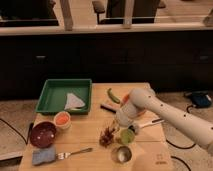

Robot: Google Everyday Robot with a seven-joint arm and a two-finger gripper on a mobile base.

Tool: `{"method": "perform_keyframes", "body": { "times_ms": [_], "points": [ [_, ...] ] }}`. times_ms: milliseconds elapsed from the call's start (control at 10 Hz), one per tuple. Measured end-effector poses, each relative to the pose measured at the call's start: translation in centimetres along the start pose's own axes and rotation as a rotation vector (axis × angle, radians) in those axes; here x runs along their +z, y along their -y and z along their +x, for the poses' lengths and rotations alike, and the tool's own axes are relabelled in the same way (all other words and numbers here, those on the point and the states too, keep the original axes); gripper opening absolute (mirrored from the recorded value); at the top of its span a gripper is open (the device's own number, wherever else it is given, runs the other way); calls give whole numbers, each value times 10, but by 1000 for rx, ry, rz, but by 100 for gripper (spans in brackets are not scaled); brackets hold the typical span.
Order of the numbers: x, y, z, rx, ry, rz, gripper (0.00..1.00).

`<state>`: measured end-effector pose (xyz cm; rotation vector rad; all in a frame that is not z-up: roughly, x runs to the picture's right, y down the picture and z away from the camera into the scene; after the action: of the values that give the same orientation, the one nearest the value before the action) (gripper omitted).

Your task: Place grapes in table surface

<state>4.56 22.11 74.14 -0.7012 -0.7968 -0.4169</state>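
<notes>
Camera view shows the small bunch of dark purple-red grapes low on the light tan wooden table top, near the middle front. The robot's white gripper is very close, just up and right of the grapes. It is partly open, and it does not have hold of them. A small green cup stands just right of the grapes. A shiny metal cup sits nearer the front. A green box-shaped tray is at the back left.
</notes>
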Motion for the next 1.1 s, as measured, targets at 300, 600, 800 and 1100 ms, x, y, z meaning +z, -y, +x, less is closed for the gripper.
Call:
{"method": "perform_keyframes", "body": {
  "times_ms": [300, 600, 800, 1100],
  "points": [
    [-1, 1, -1, 1, -5, -3, 71],
    [0, 3, -5, -8, -8, -20, 80],
    [1, 6, -8, -14, -9, -30, 80],
    [2, 10, -13, -25, -11, -41, 80]
  ]
}}
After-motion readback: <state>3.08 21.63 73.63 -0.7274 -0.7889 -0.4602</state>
